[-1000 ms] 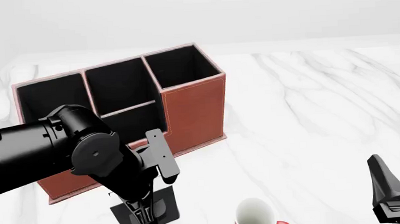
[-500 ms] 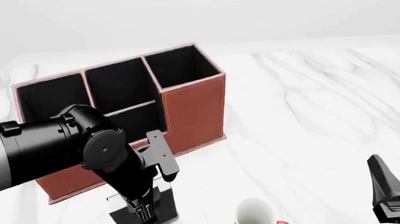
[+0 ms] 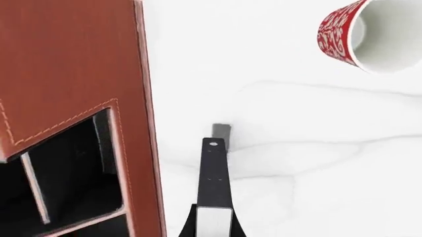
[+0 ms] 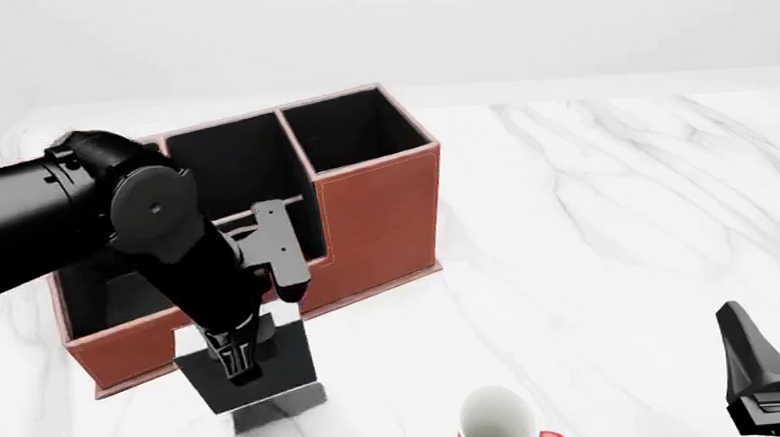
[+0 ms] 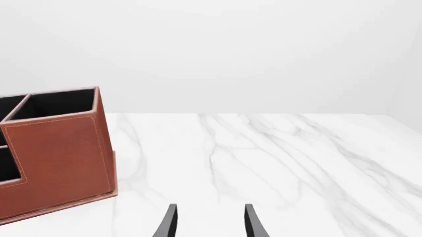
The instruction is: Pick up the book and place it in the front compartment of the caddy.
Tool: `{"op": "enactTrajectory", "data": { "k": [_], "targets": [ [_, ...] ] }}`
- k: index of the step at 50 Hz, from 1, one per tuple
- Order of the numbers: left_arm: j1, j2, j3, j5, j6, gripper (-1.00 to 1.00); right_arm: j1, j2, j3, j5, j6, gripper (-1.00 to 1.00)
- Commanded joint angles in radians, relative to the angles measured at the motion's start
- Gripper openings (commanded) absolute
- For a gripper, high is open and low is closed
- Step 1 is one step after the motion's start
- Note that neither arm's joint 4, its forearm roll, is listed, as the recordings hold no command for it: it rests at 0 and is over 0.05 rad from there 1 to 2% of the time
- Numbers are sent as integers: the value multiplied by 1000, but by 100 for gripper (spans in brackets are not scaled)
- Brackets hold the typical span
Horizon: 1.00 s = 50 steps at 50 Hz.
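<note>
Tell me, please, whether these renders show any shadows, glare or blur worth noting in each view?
Front view: sharp, evenly lit; a soft grey shadow lies on the table under the book held by the left gripper. Left wrist view: crisp, no glare; a faint shadow patch sits beyond the book, and the mug is cut off. Right wrist view: flat light, no blur, right gripper cropped.

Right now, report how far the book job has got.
Done: the left tool has gripped the thin black book and holds it clear of the table; its shadow lies beneath. In hand: carrying it beside the reddish-brown leather caddy. Left: lowering it into the front compartment. The right tool is open and idle.
</note>
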Motion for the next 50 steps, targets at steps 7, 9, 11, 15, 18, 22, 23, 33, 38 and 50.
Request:
{"op": "enactTrajectory", "data": {
  "k": [7, 9, 11, 15, 18, 22, 23, 33, 38, 50],
  "targets": [
    [221, -90, -111, 108, 284, -100, 0, -5, 0, 5, 0, 100],
    [267, -112, -115, 108, 323, -100, 0, -5, 0, 5, 0, 100],
    [291, -117, -123, 108, 347, -100, 0, -5, 0, 5, 0, 100],
    [321, -120, -153, 108, 371, -100, 0, -6, 0, 5, 1, 100],
    [339, -128, -169, 108, 390, -100, 0, -5, 0, 5, 0, 100],
    [350, -123, -196, 108, 397, -100, 0, -5, 0, 5, 1, 100],
    [350, -123, -196, 108, 397, -100, 0, -5, 0, 5, 1, 100],
    [319, -50, -326, 108, 344, -100, 0, -5, 0, 5, 1, 100],
    [329, -38, -355, 108, 351, -100, 0, -5, 0, 5, 1, 100],
    [359, 0, -421, 108, 362, -100, 0, -5, 0, 5, 1, 100]
  ]
}}
